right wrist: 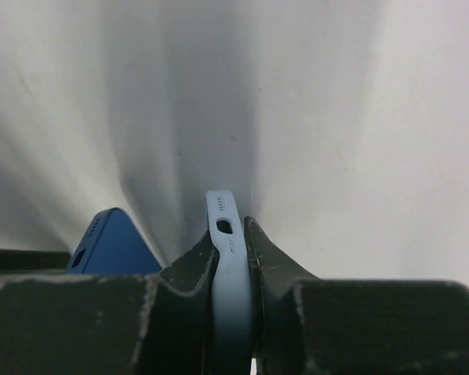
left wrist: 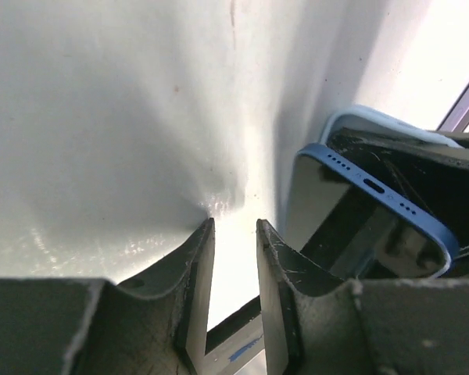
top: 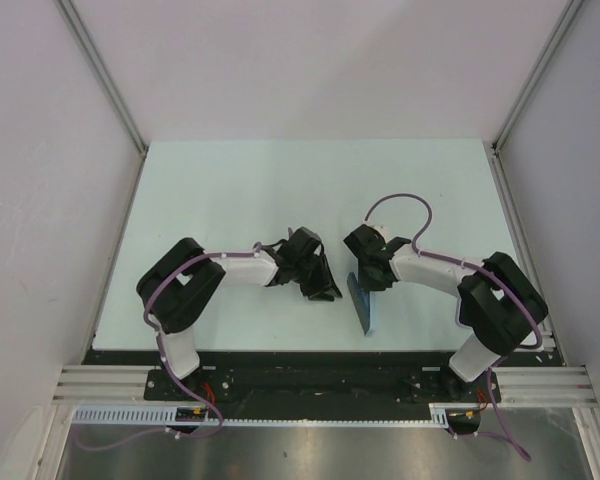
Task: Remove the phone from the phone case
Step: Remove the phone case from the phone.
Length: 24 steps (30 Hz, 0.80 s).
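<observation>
Two right jaws are closed tight on the phone case (right wrist: 223, 226), pale blue, soft, with a rounded rim and a port hole. The left jaws stand a little apart, empty, near the phone (left wrist: 373, 195): glossy, blue-framed, seemingly partly out, above the worktop (top: 280, 190). Next the left should pinch it and pull.

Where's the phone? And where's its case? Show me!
phone (left wrist: 356, 176): left wrist view, on its blue bottom edge beside the charging port.
phone case (right wrist: 220, 207): right wrist view, on its pale blue end, above the cutout.
</observation>
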Each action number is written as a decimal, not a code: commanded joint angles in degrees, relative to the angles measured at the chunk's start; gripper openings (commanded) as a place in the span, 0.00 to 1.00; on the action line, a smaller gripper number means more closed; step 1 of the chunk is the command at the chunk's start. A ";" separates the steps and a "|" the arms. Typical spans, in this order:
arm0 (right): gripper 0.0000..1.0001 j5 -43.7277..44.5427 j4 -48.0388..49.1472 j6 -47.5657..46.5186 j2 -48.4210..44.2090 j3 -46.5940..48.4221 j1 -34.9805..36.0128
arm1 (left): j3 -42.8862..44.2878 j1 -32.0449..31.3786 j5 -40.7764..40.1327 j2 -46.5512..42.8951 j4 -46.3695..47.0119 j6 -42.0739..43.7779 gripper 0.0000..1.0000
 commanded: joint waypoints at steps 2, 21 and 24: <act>0.00 3.87 -14.65 1.70 -3.16 -2.55 -1.29 | -1.59 2.45 -1.56 -2.90 -0.76 -0.03 0.34; 0.00 28.04 -15.54 -1.89 17.14 23.81 3.46 | -1.15 12.46 -2.26 -9.49 -5.59 5.33 0.34; 0.00 29.72 -13.17 -3.21 16.18 24.18 2.75 | -1.50 13.61 -2.70 -10.99 -6.56 5.95 0.35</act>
